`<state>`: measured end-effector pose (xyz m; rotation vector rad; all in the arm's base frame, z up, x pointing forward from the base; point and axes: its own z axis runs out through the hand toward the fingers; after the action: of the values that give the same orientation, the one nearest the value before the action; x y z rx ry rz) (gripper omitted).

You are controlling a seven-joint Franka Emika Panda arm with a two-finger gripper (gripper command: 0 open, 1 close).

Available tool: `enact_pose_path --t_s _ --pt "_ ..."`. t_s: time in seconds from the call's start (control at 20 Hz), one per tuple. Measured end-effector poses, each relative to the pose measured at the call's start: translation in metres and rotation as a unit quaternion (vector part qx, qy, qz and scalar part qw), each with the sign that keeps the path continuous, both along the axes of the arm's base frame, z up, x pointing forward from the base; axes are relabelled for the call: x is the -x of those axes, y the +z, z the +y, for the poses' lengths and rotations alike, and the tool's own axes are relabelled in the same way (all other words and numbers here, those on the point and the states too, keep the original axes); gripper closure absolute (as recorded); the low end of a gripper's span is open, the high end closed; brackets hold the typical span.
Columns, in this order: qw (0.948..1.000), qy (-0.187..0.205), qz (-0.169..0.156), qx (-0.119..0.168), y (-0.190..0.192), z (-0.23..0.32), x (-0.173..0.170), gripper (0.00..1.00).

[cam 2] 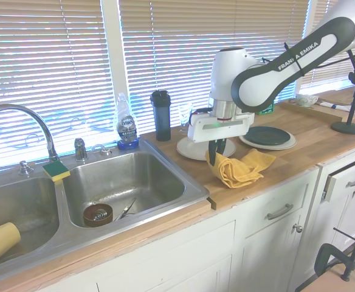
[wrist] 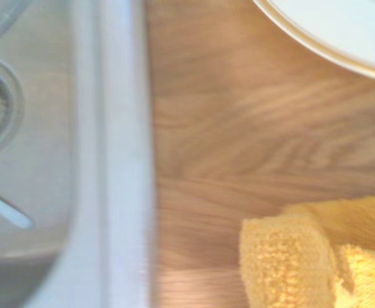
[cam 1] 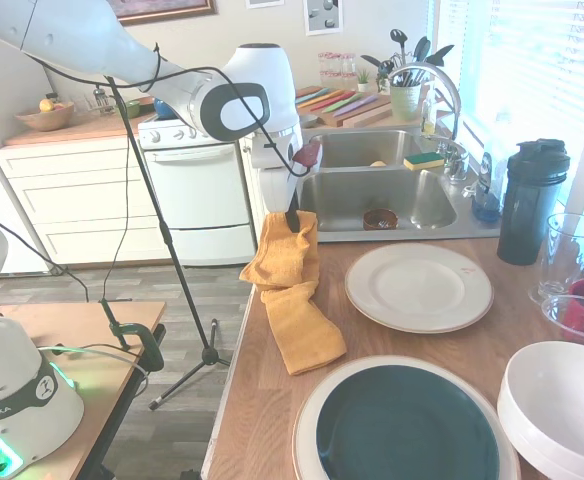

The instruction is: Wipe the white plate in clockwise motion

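On a wooden kitchen counter (cam 1: 452,345) beside the steel sink (cam 1: 372,195), the gripper (cam 1: 292,217) pinches a yellow cloth (cam 1: 290,295) — the white plate (cam 1: 419,286) lies at its 3 o'clock, with a dark-centred plate (cam 1: 407,425) nearer the camera.

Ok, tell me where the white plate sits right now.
In the first exterior view the white plate lies flat on the wooden counter just in front of the sink, right of the yellow cloth.
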<state>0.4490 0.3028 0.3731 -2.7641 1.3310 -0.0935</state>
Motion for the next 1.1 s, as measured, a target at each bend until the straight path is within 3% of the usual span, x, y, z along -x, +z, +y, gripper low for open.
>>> enact_pose_path --t_s 0.65,0.7,1.1 --pt "0.9999 -0.010 0.007 0.007 -0.022 -0.022 -0.009 1.00" --pt "0.9999 -0.009 0.006 0.006 -0.022 -0.023 -0.010 0.00" --pt "1.0000 -0.003 -0.006 0.005 -0.017 -0.035 -0.009 0.00"
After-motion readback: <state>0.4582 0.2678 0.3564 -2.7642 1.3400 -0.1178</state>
